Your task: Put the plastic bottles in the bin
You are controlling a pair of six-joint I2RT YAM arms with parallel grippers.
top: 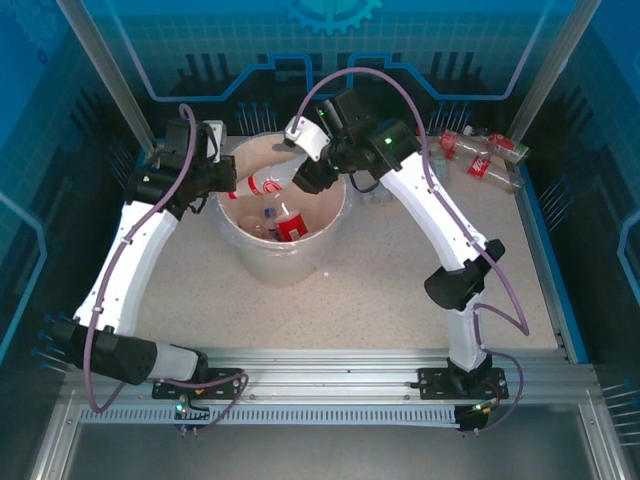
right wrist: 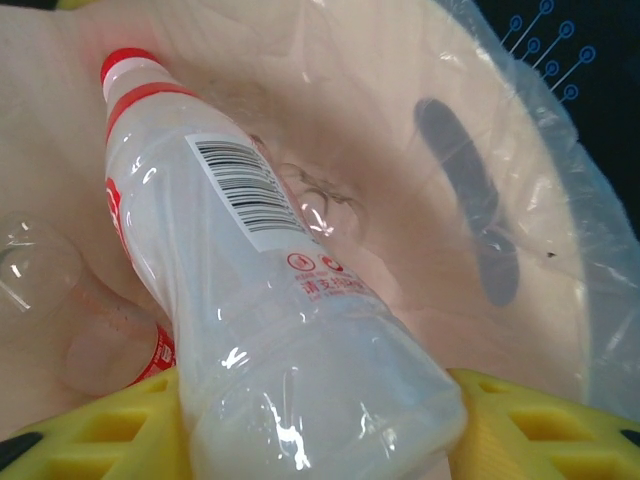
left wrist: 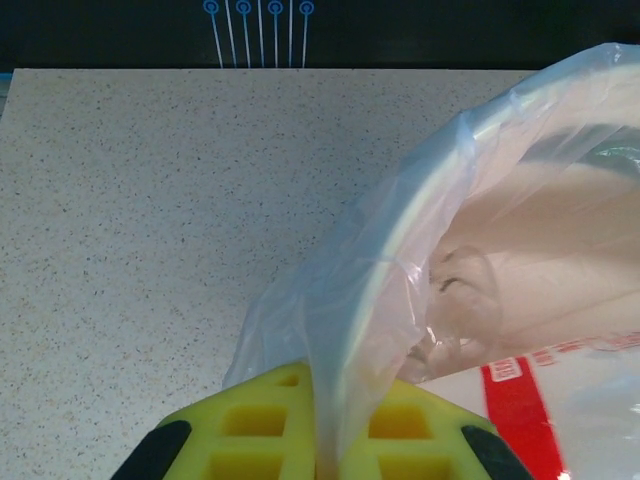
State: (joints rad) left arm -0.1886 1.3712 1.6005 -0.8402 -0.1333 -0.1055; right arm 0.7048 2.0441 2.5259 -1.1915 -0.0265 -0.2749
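Observation:
The cream-white bin point(top: 290, 262) stands mid-table with a clear bag liner point(left wrist: 380, 270) over its rim. My left gripper point(top: 228, 186) is at the bin's left rim, its yellow fingers point(left wrist: 250, 430) shut on a fold of the liner. Over the bin's mouth my right gripper point(top: 305, 176) is shut on the base of a clear plastic bottle point(right wrist: 250, 300) with a red cap, which points left across the bin. More red-labelled bottles point(top: 289, 226) lie at the bottom of the bin. Several plastic bottles point(top: 490, 163) lie on the table at the back right.
The speckled table point(top: 400, 290) runs out to the right and front of the bin. A blue rail point(top: 545, 250) edges the table on the right, and the enclosure's back wall stands close behind the bin and the loose bottles.

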